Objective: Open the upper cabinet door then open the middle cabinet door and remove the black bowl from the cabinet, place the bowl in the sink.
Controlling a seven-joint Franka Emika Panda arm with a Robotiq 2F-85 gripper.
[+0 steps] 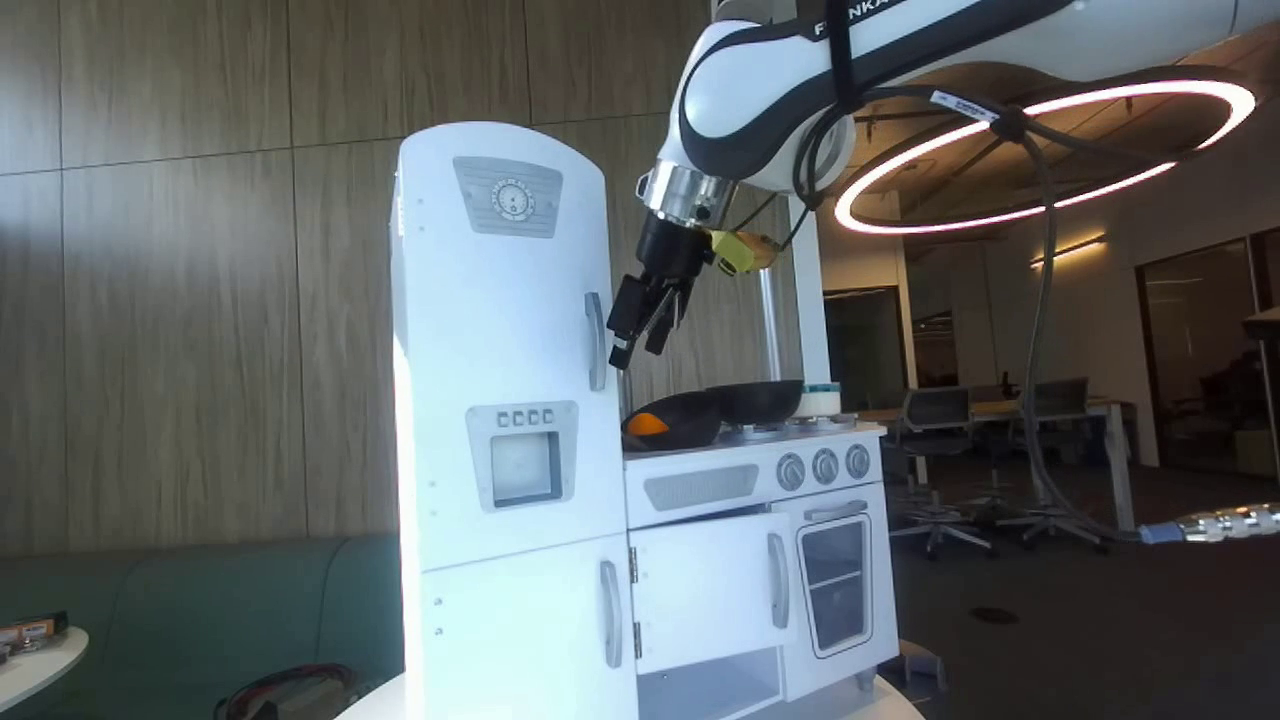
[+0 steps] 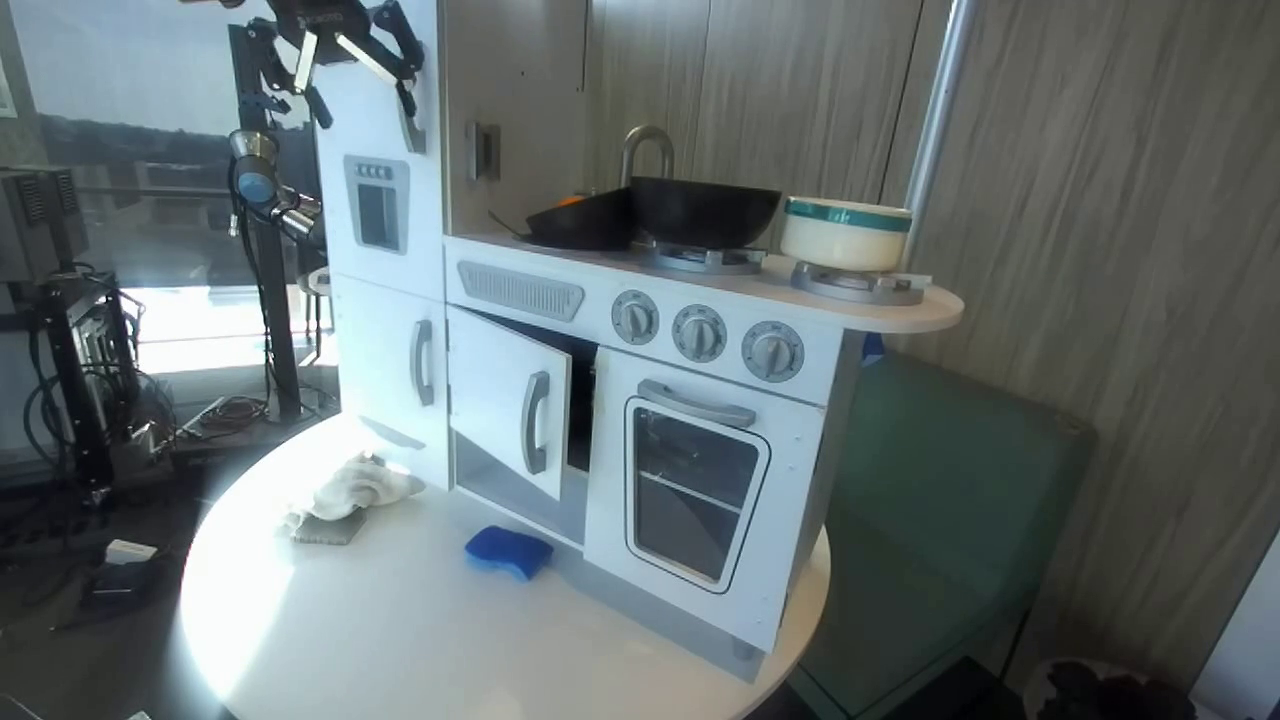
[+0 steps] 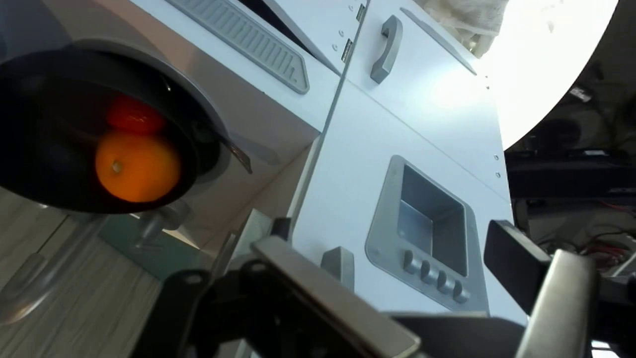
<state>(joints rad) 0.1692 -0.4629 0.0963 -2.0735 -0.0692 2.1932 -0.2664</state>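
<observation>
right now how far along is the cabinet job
Done: the middle cabinet door already stands partly open. In hand: nothing; the open gripper hangs near the handle of the upper cabinet door, which looks shut. Left, it seems: opening that door, then moving the black bowl to the sink, neither of which I can clearly make out.

Blue sponge [image 2: 508, 553], crumpled cloth [image 2: 362, 485] on round white table [image 2: 420, 640]; teal-banded cream pot [image 2: 845, 242] on grey burner [image 2: 858, 288].

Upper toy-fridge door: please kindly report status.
Gripper open, empty. Middle cabinet door ajar. Upper toy-fridge door looks shut, nothing seen blocking its handle.
</observation>
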